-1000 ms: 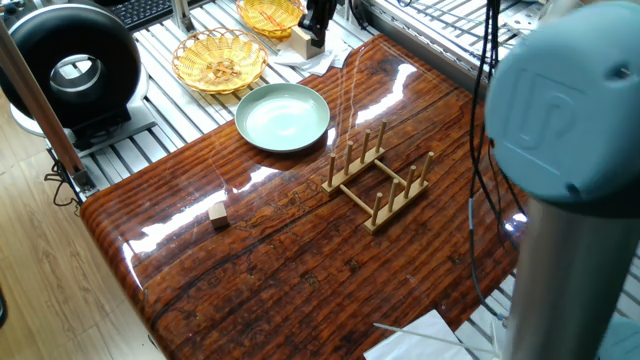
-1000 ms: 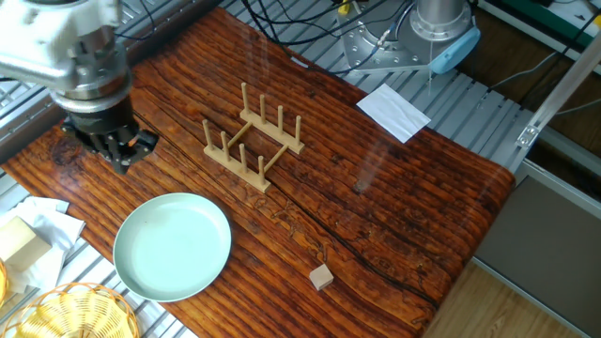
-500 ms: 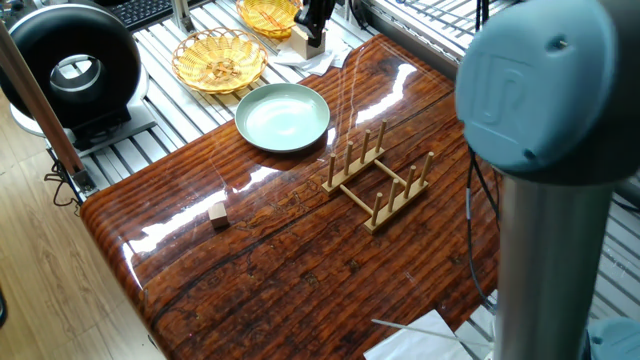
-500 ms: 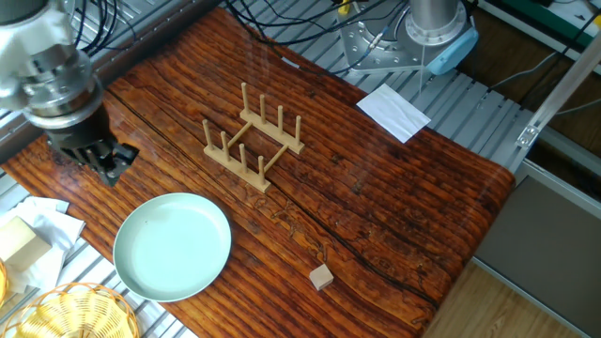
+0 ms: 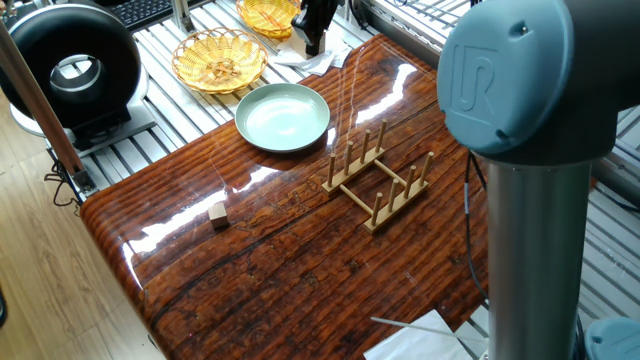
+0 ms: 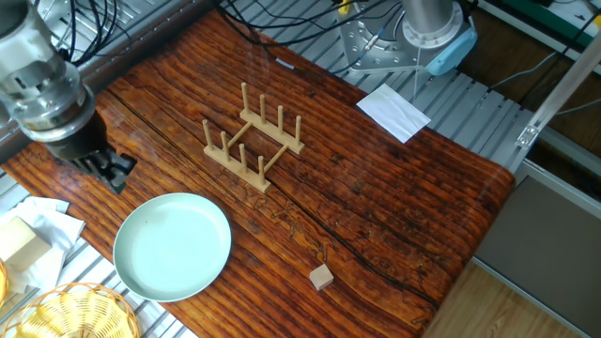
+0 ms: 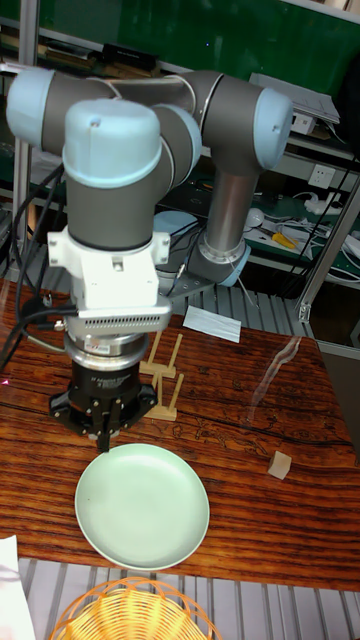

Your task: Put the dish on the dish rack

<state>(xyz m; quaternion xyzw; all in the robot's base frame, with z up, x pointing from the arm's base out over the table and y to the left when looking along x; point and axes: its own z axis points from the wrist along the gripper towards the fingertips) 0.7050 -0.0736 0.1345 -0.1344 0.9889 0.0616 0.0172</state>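
Note:
The dish (image 6: 172, 246) is a pale mint-green plate lying flat near the table's edge, also seen as the dish (image 5: 283, 116) and the dish (image 7: 143, 505). The dish rack (image 6: 254, 141) of light wood with upright pegs stands empty mid-table, shown too as the dish rack (image 5: 380, 180) and the dish rack (image 7: 165, 385). My gripper (image 6: 110, 172) hangs just beside the dish's rim, on the side away from the small cube, not touching it. In the tall view the gripper (image 7: 104, 437) points down at the rim, fingers together and holding nothing. The gripper (image 5: 316, 25) shows dark at the top.
A small wooden cube (image 6: 322, 276) sits apart from the dish. Wicker baskets (image 5: 218, 60) and white paper (image 6: 42, 225) lie beyond the table edge by the dish. A white sheet (image 6: 392, 111) lies near the robot base (image 6: 427, 38). My arm's column (image 5: 520, 180) blocks the right.
The gripper has come down slightly and a little closer to the dish's rim. The arm's column has swung left in one fixed view. Dish and rack are unmoved.

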